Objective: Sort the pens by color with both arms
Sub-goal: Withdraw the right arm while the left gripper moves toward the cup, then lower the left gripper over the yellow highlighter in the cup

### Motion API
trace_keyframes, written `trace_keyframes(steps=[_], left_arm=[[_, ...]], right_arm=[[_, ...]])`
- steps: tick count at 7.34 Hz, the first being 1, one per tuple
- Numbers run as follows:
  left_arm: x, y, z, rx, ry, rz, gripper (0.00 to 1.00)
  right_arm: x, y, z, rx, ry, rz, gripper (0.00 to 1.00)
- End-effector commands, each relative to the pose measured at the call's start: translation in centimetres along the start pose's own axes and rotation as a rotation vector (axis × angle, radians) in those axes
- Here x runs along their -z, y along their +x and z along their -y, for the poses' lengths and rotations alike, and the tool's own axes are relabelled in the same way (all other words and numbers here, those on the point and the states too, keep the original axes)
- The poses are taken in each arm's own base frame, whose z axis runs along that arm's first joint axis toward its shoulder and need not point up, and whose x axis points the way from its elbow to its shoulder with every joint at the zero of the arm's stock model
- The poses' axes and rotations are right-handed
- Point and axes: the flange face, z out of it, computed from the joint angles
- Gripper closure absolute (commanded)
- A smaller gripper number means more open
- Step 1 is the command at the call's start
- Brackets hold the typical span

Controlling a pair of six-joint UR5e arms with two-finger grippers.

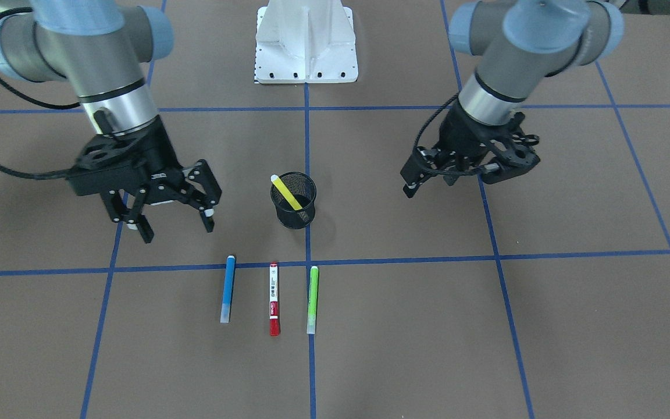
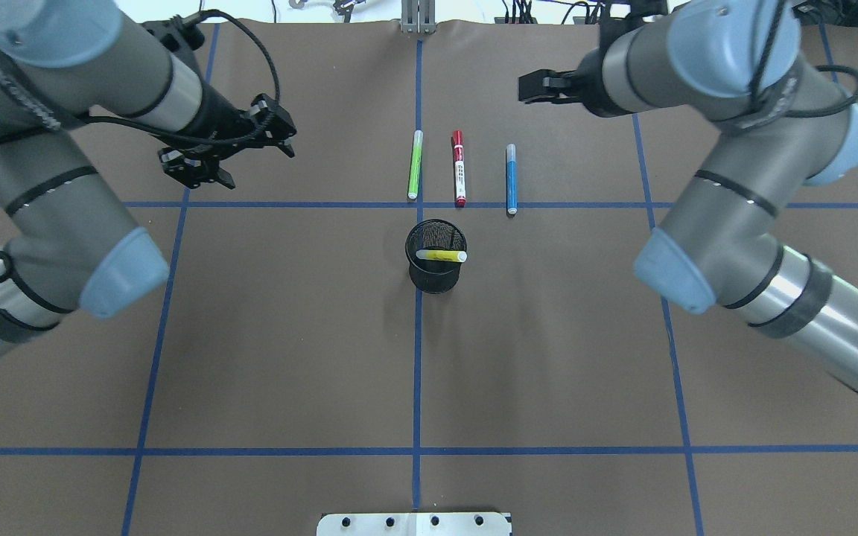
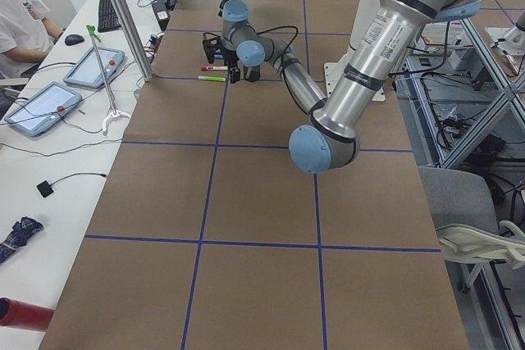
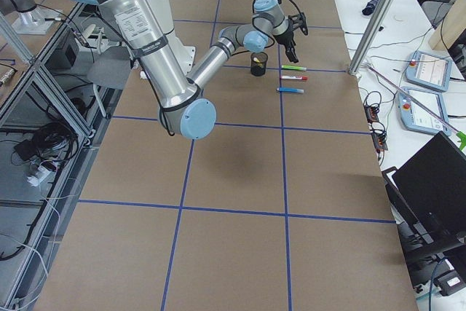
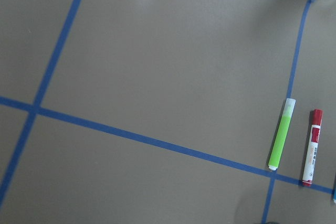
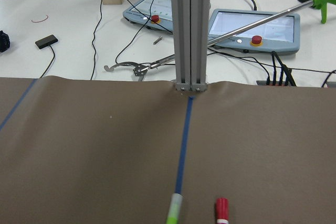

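R fingers [image 1: 146, 230] hung spread wide above the tabletop [image 1: 428, 326], w/ nothing btw them. L fingers [image 1: 409, 185] hung tilted, tips toward the table's middle. They showed side-on, but were spread wide; nothing visibly held.

Btw the two sets of fingers, nearer the R ones, stood a black mesh cup [image 1: 295, 220]. The yellow pen [image 1: 287, 193] leaned inside it, top end at the rim.

Past the cup, about as far from the robot as the R fingers, 3 pens lay flat in a parallel row, close but not touching:
- blue pen [image 1: 228, 288]: closest to the R fingers, below their tips
- red-capped white pen [image 1: 274, 299]: middle of the row
- green pen [image 1: 312, 299]: on the L fingers' side, well apart from them

All 3 started at a blue tape line [image 1: 486, 259] and pointed away from the robot.
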Motion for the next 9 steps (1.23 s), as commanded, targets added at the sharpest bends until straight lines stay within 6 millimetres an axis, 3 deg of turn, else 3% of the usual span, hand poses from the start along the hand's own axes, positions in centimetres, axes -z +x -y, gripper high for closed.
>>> trace_keyframes(steps=[1,2,3,4,5,6,7,9], left_arm=[[-1.5,7.5,-9.8,0.053,0.094,0.129,0.01],[-2.7,11.1,-12.4,0.044,0.135,0.155,0.0],[-4.4,16.4,-15.0,0.083,0.174,0.171,0.0],[-5.3,20.9,-15.5,0.115,0.19,0.206,0.01],[-5.8,24.0,-15.8,0.128,0.201,0.266,0.01],[-6.8,26.2,-16.0,0.175,0.215,0.305,0.01],[-8.4,25.8,-16.8,0.178,0.215,0.333,0.02],[-10.8,25.2,-17.3,0.16,0.25,0.372,0.03]], right_arm=[[2.1,12.8,2.2,0.021,-0.131,-0.024,0.02],[1.9,15.7,2.2,0.052,-0.144,-0.054,0.02],[1.5,17.7,1.9,0.052,-0.157,-0.075,0.02],[1.3,19.7,1.5,0.055,-0.171,-0.093,0.02],[0.8,21.2,1.4,0.062,-0.184,-0.109,0.02],[0.8,22.4,1.0,0.07,-0.19,-0.119,0.02],[1.2,23.5,1.2,0.07,-0.189,-0.126,0.02],[1.1,23.7,1.0,0.072,-0.191,-0.129,0.02]])
